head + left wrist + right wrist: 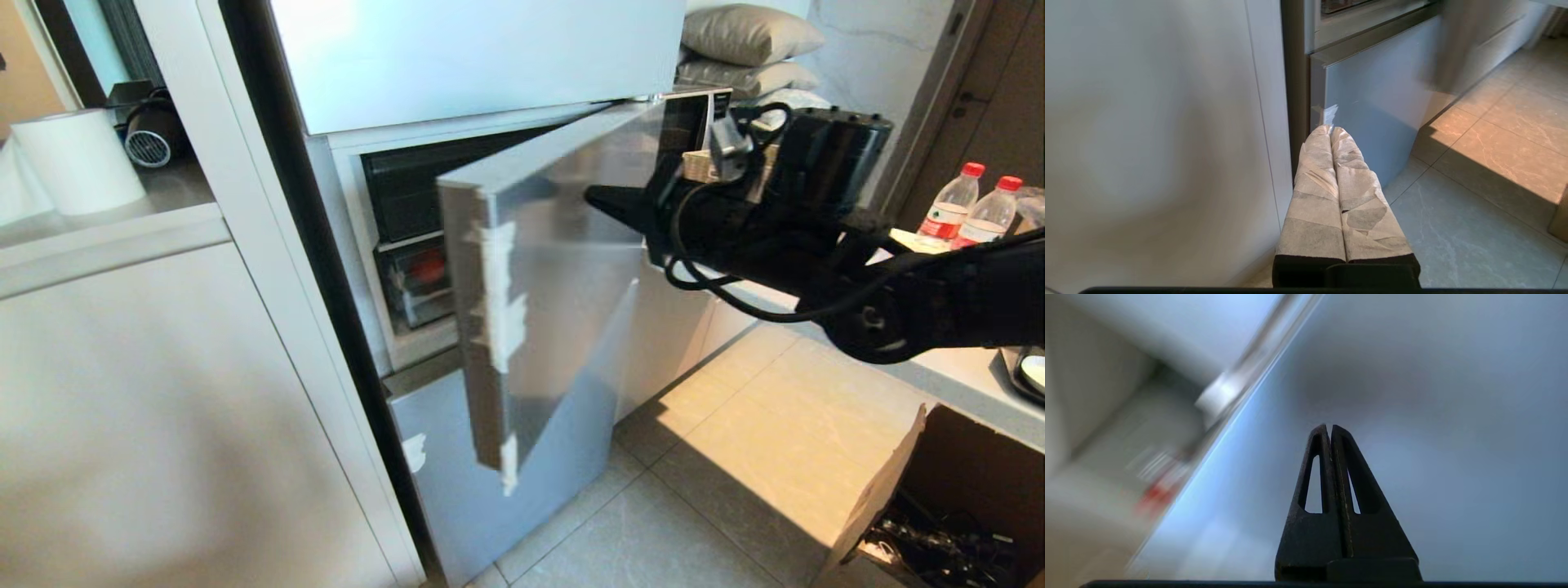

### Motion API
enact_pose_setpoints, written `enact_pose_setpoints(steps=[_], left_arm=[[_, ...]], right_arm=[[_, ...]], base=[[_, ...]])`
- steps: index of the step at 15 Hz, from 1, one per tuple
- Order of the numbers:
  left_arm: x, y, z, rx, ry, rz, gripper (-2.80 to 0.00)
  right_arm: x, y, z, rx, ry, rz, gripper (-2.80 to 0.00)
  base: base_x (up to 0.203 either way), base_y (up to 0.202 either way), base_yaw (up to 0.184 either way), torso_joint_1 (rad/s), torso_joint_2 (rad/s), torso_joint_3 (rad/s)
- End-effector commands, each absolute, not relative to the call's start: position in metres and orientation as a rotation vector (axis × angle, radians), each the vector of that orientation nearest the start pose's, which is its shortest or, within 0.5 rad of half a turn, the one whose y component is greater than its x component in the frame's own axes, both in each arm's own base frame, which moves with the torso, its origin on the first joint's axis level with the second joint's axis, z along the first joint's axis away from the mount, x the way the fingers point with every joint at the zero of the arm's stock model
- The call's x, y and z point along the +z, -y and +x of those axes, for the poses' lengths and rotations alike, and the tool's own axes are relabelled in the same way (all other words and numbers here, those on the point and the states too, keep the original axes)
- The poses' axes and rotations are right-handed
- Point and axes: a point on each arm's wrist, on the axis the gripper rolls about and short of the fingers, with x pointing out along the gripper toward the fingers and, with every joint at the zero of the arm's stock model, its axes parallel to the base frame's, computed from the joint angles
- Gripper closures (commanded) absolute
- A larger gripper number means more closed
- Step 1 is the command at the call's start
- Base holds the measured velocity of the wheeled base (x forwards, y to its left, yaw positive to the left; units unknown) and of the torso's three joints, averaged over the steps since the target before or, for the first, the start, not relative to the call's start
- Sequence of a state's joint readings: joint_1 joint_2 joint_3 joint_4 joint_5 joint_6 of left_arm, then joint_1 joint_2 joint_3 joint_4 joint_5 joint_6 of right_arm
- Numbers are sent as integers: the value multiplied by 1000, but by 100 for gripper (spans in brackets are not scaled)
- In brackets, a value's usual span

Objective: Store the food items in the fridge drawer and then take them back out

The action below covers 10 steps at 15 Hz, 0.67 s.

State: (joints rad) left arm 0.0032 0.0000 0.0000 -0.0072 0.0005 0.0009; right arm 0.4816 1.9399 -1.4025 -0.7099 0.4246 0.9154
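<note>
One clenched right tool (pixel 600 198) is pressed against the fridge door (pixel 563 269); pushing steadily swings it shut over the drawer (pixel 418 282) and fruit (pixel 427 266).

The food item (pixel 426 266) — a small, round, orange-red ball — sits inside the fridge drawer (pixel 416 286), a clear-plastic bin pushed into the fridge's open compartment. The fruit shows through the drawer's transparent front wall, in its upper part; the half-open door hides the drawer's right side.
</note>
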Motion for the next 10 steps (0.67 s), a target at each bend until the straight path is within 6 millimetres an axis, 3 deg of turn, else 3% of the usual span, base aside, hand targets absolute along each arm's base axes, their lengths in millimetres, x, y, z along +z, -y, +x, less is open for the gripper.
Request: enact_pose_setpoints(steps=[1,5,8,10], left_arm=[[76,0,-23,6,7,0,0],[76,0,-23,5,8,1,0],[76,0,-23,6,8,2,0],[76,0,-23,6,8,2,0]], right_arm=[[258,-220,356,1032,-348,882,0],[282,-209,337,1124,-338,970,0],[281,-165,273,1028,-264,857,0],[274,-132,227,798,-126,682,0]], base=[[0,0,0,0,0,0],[0,0,0,0,0,0],[0,0,0,0,0,0],[0,0,0,0,0,0]])
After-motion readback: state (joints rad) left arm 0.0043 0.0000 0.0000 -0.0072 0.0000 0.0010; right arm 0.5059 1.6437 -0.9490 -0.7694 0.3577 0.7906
